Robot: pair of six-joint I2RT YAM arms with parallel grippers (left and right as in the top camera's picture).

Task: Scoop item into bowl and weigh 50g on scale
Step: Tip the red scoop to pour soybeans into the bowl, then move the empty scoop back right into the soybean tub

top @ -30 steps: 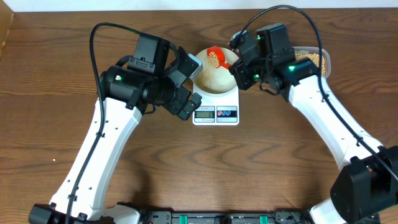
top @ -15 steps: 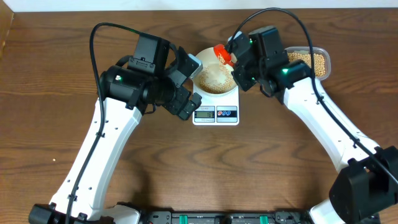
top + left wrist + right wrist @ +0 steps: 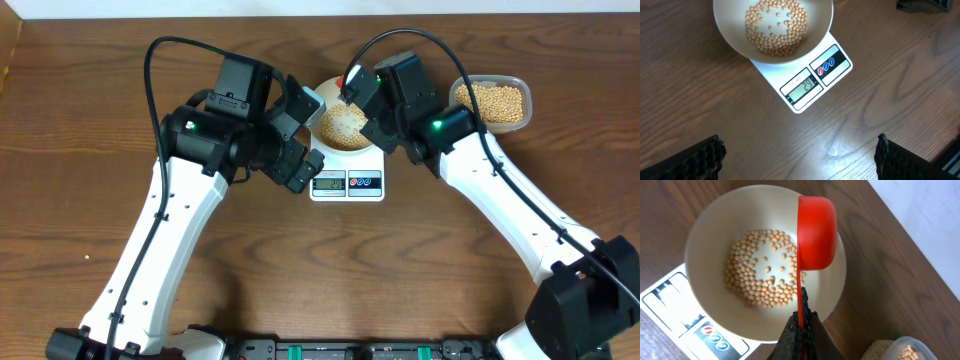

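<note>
The white bowl (image 3: 730, 35) stands on the white scale (image 3: 840, 52), with a layer of tan beans (image 3: 776, 27) in its bottom. The scale's display (image 3: 804, 87) reads 29. My right gripper (image 3: 802, 325) is shut on the thin handle of a red scoop (image 3: 816, 232). The scoop hangs over the far edge of the bowl (image 3: 695, 245), turned on its side, and I see no beans in it. My left gripper (image 3: 800, 165) is open and empty above bare table, on the display side of the scale. From overhead the bowl (image 3: 322, 128) lies between both grippers.
A clear plastic tub (image 3: 490, 100) full of the same beans stands to the right of the scale (image 3: 347, 183), and its corner (image 3: 905, 350) shows in the right wrist view. A pale wall strip borders the table's far edge.
My right gripper has turned, tipping the scoop over the bowl; the beans it held now lie in the bowl. The left arm has stayed still.
</note>
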